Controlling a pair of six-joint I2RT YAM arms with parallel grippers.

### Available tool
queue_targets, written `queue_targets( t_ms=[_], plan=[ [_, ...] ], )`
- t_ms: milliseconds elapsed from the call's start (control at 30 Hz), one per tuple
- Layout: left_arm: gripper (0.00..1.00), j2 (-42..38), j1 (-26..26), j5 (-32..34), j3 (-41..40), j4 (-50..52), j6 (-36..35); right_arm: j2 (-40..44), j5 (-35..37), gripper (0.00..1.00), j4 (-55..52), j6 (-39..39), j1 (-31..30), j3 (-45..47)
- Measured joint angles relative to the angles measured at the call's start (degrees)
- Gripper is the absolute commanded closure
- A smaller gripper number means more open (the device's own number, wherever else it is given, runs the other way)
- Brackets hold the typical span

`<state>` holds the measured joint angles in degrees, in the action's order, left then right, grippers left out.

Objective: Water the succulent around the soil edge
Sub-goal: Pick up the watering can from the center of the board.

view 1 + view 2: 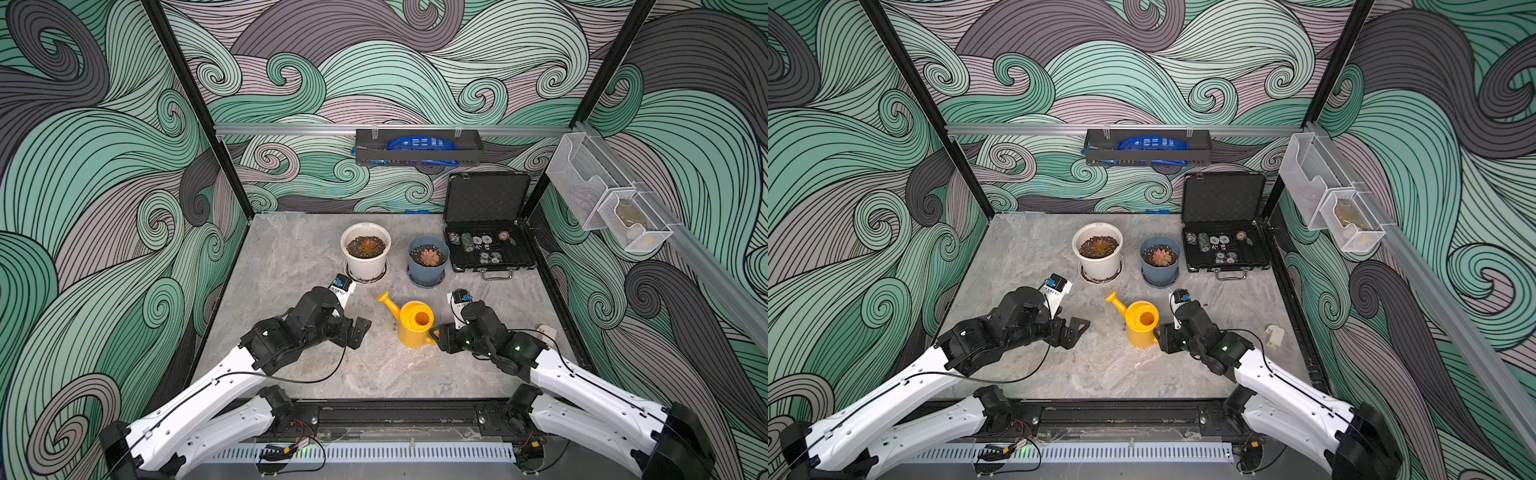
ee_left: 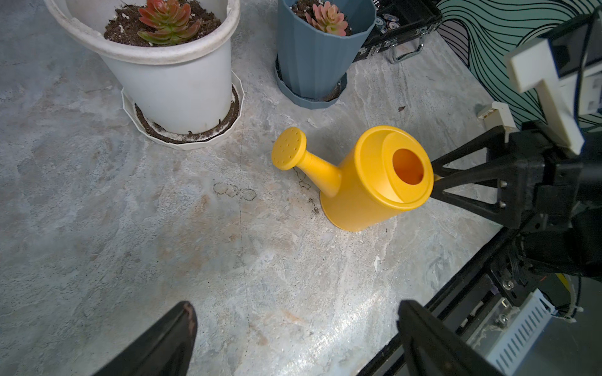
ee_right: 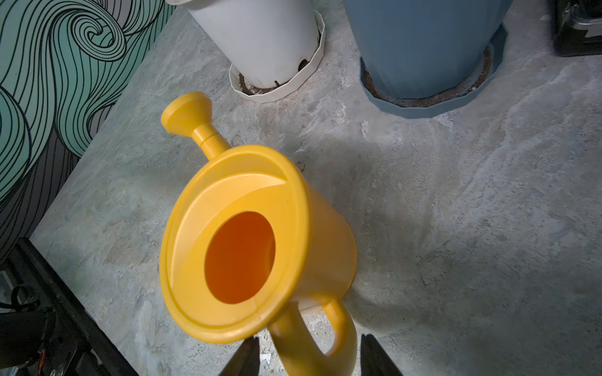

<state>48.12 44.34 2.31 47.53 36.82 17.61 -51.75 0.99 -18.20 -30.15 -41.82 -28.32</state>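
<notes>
The succulent (image 1: 365,248) sits just above centre in a top view, in its white pot (image 1: 365,268), the dark soil edge (image 1: 355,246) ringing it. Right of it, a blue-grey pot (image 1: 428,272) holds a pinkish rosette (image 1: 428,256). Below them, the handle (image 3: 345,332) of the upright yellow watering can (image 1: 415,328) lies between the half-parted jaws of the right gripper (image 3: 309,356); I cannot tell whether they touch it. The left gripper (image 2: 293,312) gapes wide, empty.

Marble tbl (image 1: 291,257): yellow can (image 1: 415,328), white saucer (image 2: 192,143), blue saucer (image 2: 309,101), blk case (image 1: 486,249).
</notes>
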Motion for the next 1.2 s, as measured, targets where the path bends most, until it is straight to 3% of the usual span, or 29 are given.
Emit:
queue_targets(
  t_ms=[233, 533, 900, 1100, 1200],
  plan=[
    [0.01, 0.0, -0.1, 0.0, 0.0, 0.0, 0.0, -1.6, -2.7, 0.49, 2.3, 1.9, -0.2, 0.0],
    [0.01, 0.0, -0.5, -0.3, 0.0, 0.0, 0.0, -10.2, -6.1, 0.62, 5.2, 4.4, -0.5, 0.0],
    [0.01, 0.0, -0.8, -0.6, 0.0, 0.0, 0.0, -12.9, -6.6, 0.90, 7.3, 5.5, -1.0, -0.2],
    [0.01, 0.0, -0.9, -0.7, 0.0, -0.1, 0.0, -12.7, -6.5, 1.00, 7.0, 5.7, -1.3, -0.3],
    [0.01, 0.0, -0.9, -0.9, 0.0, -0.1, 0.0, -12.7, -5.8, 1.00, 5.9, 5.7, -1.4, -0.9]
  ],
)
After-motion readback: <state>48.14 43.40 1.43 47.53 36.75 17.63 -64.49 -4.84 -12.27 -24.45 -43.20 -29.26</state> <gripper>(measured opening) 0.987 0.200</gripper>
